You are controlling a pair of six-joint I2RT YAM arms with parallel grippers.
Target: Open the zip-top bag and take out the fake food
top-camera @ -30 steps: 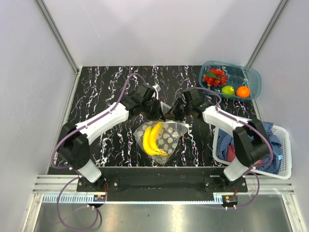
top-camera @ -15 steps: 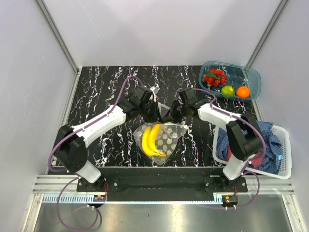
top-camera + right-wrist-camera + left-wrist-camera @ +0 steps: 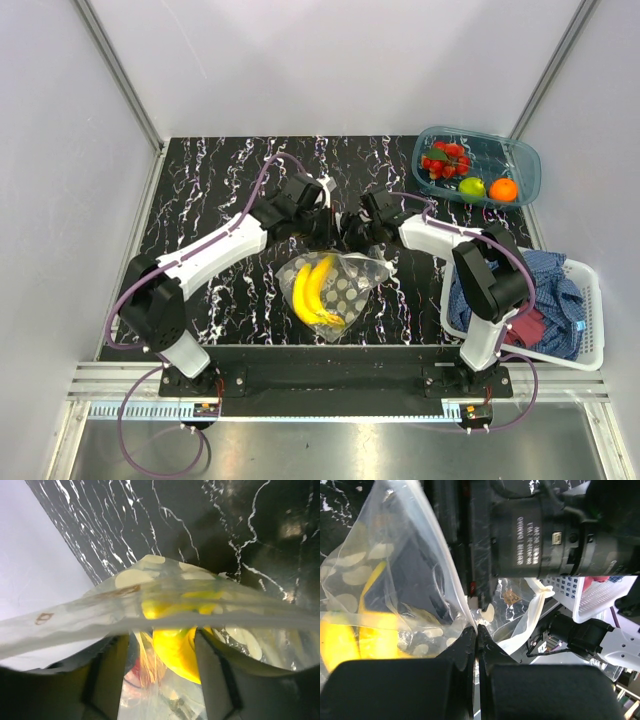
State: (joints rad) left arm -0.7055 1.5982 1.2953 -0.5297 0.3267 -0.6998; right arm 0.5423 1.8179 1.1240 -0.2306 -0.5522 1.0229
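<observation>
The zip-top bag lies on the surface near my bases, with two bananas inside. At the bag's far edge my left claw is clenched on one lip. My right claw is released, the rim lying across its gap. I should pinch the opposite lip alone, then pull apart gently. Far beyond the bag, a tray holds other fruit.
</observation>
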